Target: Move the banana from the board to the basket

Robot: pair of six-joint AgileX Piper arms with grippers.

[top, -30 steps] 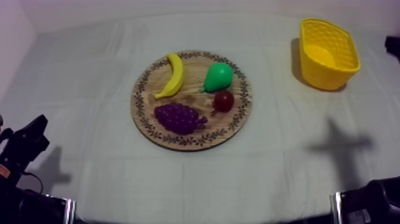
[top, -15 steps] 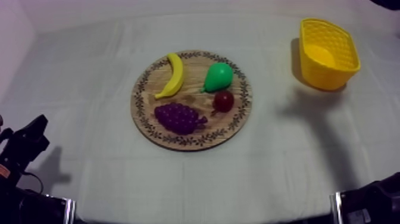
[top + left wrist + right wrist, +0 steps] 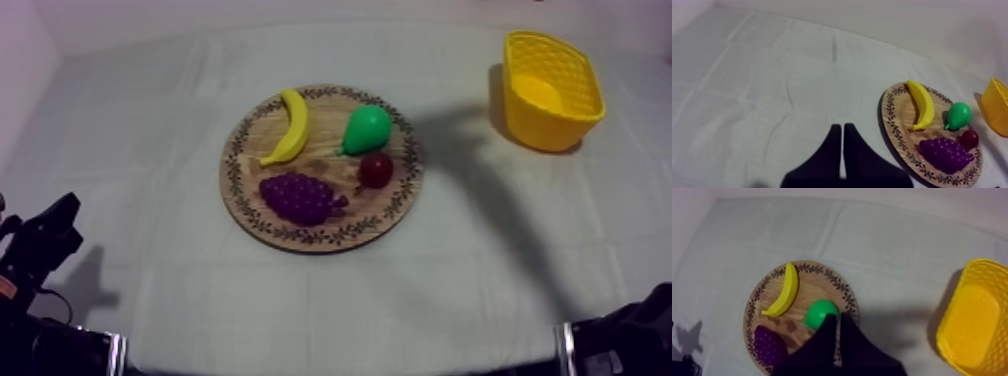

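Cloth-covered table [image 3: 150, 120], wooden board [image 3: 322, 236], yellow basket [image 3: 552, 88]

Banana [image 3: 287, 127] on board [image 3: 322, 238], basket [image 3: 545, 130] apart

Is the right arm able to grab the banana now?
Likely yes. The banana lies bare on the board, apart from the pear, with nothing over it. The right gripper hangs high above the table, shut, so it must open first.

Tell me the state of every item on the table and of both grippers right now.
banana: lying on the wooden board, ungripped
pear: on the board
bunch of grapes: on the board
small red fruit: on the board
yellow basket: upright, empty
left gripper: shut, empty
right gripper: shut, empty
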